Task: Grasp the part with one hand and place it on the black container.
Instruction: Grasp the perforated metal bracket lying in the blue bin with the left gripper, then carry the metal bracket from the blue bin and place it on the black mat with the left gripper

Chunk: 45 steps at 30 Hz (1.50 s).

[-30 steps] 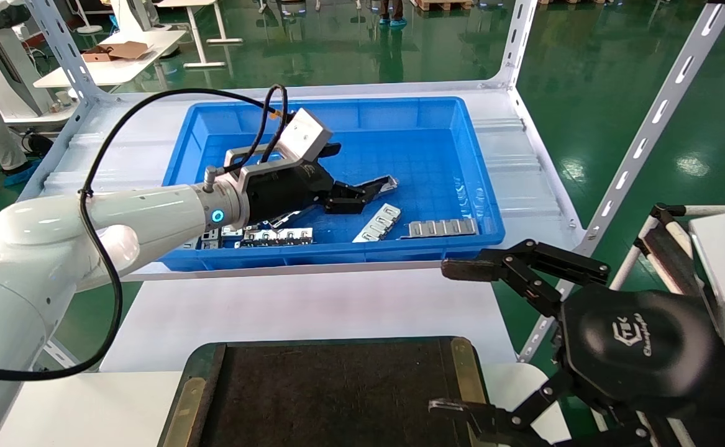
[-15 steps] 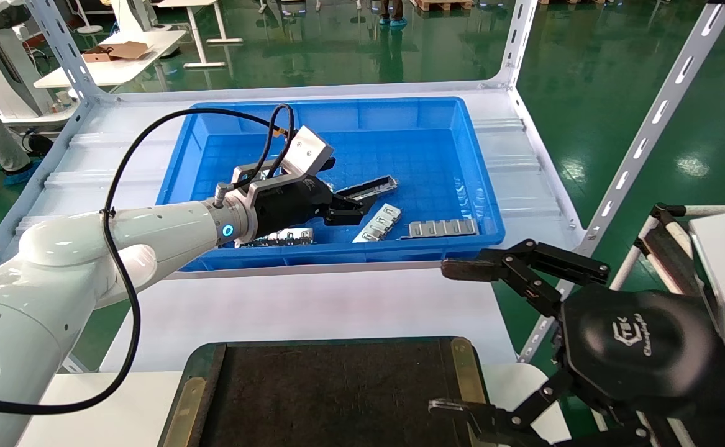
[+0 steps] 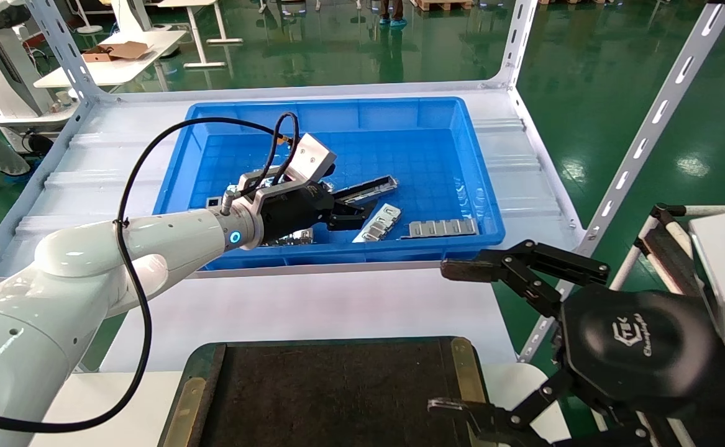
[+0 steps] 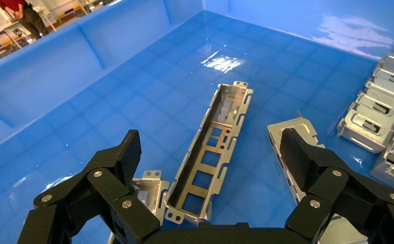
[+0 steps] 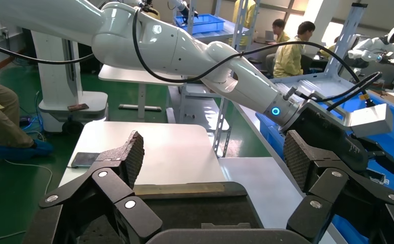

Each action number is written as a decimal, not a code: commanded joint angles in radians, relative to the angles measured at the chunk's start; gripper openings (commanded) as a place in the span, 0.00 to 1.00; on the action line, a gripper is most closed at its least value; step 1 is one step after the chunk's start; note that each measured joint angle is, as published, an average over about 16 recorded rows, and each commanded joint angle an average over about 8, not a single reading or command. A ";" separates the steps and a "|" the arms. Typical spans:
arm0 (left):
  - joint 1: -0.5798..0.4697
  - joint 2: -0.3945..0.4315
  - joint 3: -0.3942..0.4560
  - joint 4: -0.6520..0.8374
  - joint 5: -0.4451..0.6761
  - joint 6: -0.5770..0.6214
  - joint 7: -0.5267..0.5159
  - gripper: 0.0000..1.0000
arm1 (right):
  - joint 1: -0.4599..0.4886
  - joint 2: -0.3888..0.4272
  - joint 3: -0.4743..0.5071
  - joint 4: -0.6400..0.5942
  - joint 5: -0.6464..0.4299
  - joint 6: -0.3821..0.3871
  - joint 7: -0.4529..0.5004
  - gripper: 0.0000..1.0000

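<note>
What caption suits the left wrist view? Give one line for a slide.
Open left pincer poised over the part in the blue bin.

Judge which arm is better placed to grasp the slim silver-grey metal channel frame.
Left. The left gripper is open inside the blue plastic bin, fingers either side of the part. The right gripper is open beside the black container.

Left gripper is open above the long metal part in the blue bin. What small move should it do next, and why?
Probably lower the left gripper a little and then close. Its fingers are spread to either side of the part, which lies flat on the floor of the blue bin and is not yet gripped. The black container holds no part, and the right gripper waits beside it.
</note>
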 commanded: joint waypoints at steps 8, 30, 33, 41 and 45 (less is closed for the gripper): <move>0.008 -0.001 0.058 -0.018 -0.053 -0.027 -0.012 0.00 | 0.000 0.000 0.000 0.000 0.000 0.000 0.000 0.00; 0.023 -0.004 0.169 -0.019 -0.168 -0.068 -0.008 0.00 | 0.000 0.000 -0.001 0.000 0.001 0.000 -0.001 0.00; 0.022 -0.004 0.180 -0.018 -0.183 -0.073 -0.004 0.00 | 0.000 0.000 -0.001 0.000 0.001 0.001 -0.001 0.00; 0.019 -0.004 0.205 -0.017 -0.223 -0.073 0.009 0.00 | 0.000 0.001 -0.001 0.000 0.001 0.001 -0.001 0.00; 0.013 -0.005 0.213 -0.018 -0.248 -0.066 0.016 0.00 | 0.000 0.001 -0.002 0.000 0.001 0.001 -0.001 0.00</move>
